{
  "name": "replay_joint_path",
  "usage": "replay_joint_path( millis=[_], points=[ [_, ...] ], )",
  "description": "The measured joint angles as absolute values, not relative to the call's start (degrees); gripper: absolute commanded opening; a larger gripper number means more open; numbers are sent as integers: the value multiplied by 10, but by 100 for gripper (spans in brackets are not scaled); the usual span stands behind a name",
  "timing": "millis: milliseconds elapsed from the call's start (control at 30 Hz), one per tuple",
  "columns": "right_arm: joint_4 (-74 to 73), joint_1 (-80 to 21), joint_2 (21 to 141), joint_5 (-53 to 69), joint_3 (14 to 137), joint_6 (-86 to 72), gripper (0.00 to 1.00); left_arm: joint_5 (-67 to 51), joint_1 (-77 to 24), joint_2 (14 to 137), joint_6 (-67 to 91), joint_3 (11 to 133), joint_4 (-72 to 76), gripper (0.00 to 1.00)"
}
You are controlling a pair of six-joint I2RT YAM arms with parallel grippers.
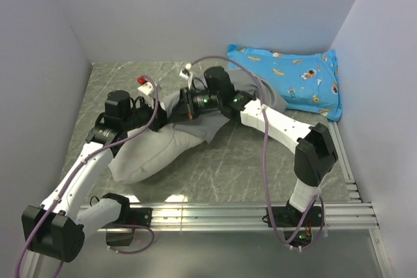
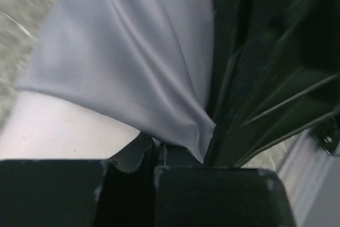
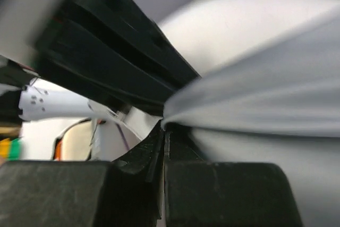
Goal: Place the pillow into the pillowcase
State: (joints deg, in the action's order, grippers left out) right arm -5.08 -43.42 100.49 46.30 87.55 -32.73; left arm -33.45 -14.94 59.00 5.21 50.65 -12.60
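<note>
Both pincers are clamped on the pillowcase [image 2: 133, 51], left pincer [image 2: 159, 155] and right pincer [image 3: 163, 131] each pinching grey cloth. Best play, I'd say: draw both sides evenly, mouth taut, so the pillow [image 2: 53, 126] slides deeper. The case is grey, wrinkled and bulging, held up off the tabletop [image 1: 241, 161] by both pincers left of the blue pillow [image 1: 287, 79], with the white pillow peeking out.

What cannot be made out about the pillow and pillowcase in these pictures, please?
- Mouth of the pillowcase: top view, hidden under both wrists.
- How far the pillow is in: top view, fabric and arms cover it; wrist views crop it.
- The left gripper and right gripper: top view, lost among the wrists, though wrist views show both shut on pillowcase fabric.
- Right wrist view: cloth blurred.
</note>
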Motion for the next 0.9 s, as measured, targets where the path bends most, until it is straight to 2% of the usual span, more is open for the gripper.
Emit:
replay_joint_path(
  millis=[133, 167, 200, 267, 300, 367, 467, 600, 733, 900],
  points=[
    [-36, -437, 998, 483, 784, -350, 0, -365, -151, 575, 49, 470, -149, 0],
    [-38, -437, 998, 491, 773, -351, 10, -370, -152, 571, 39, 464, -156, 0],
    [-42, -438, 997, 498, 769, -352, 36, -375, -152, 570, 26, 460, -163, 0],
    [-61, -440, 991, 515, 771, -340, 62, -380, -152, 570, -22, 458, -185, 0],
    [-86, -441, 985, 522, 779, -321, 79, -382, -152, 570, -47, 458, -197, 0],
    [-160, -439, 975, 524, 822, -270, 89, -382, -152, 571, -114, 458, -224, 0],
    [-253, -411, 942, 517, 900, -187, 90, -376, -152, 569, -218, 453, -267, 0],
    [-327, -269, 833, 451, 901, -94, 89, -360, -141, 549, -324, 427, -307, 0],
    [-379, -88, 725, 302, 808, 28, 89, -355, -118, 548, -383, 423, -335, 0],
    [-416, -18, 696, 146, 619, 144, 90, -357, -106, 576, -401, 434, -340, 0]
  ],
)
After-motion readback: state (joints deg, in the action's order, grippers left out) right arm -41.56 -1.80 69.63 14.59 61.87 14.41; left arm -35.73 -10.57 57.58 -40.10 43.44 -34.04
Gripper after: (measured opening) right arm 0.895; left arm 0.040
